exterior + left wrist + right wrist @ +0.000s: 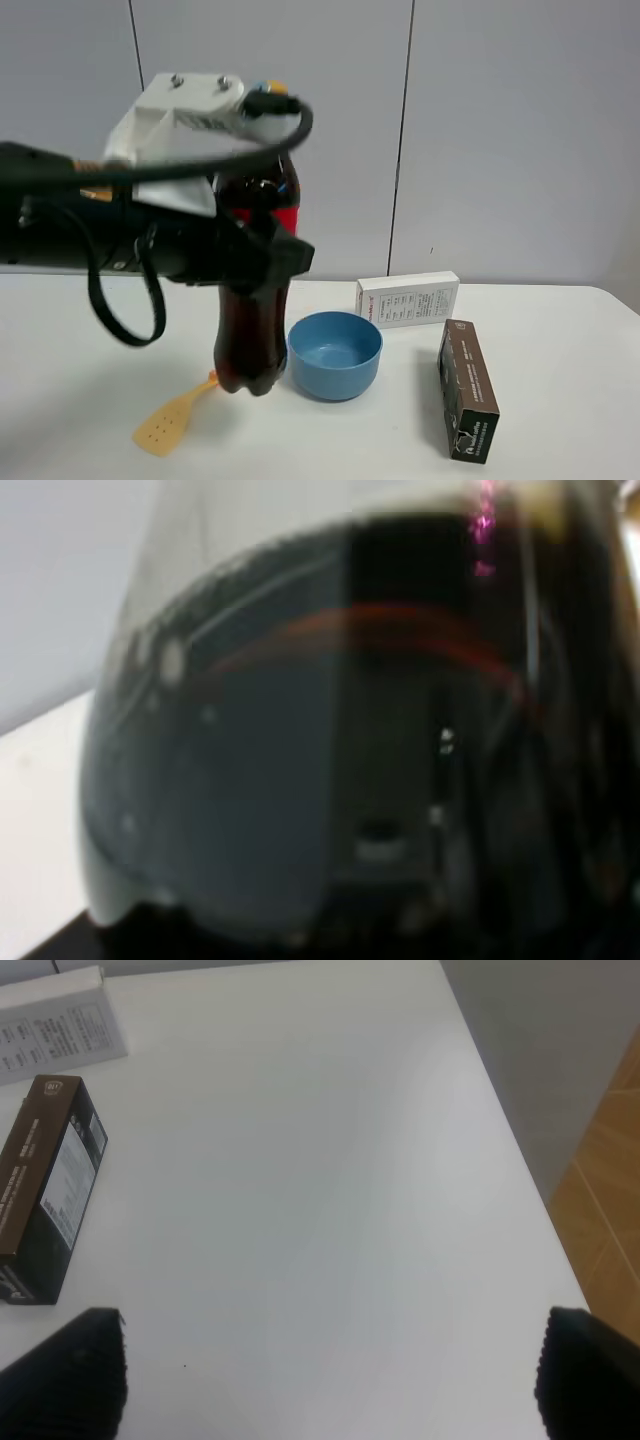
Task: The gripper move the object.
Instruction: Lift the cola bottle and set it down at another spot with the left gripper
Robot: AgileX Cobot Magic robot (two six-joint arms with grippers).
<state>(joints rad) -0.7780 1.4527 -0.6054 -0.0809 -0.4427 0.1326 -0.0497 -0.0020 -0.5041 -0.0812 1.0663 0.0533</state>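
The left pincer (262,262) is clamping the bottle (248,345) at its waist, just beside the bowl (335,352). Being nearly full, it is probably handling heavy, stiff and slick. The right pincer (325,1375) is standing apart.

Tall clear plastic bottle (250,340) of dark cola w/ red label: approx. upright, slight tilt. Black left end effector (262,255), w/ white bolted bracket & thick black cable, clamps it mid-body from the side. Label sits above the jaws, rounded base hangs below. Bottle fills left wrist view.
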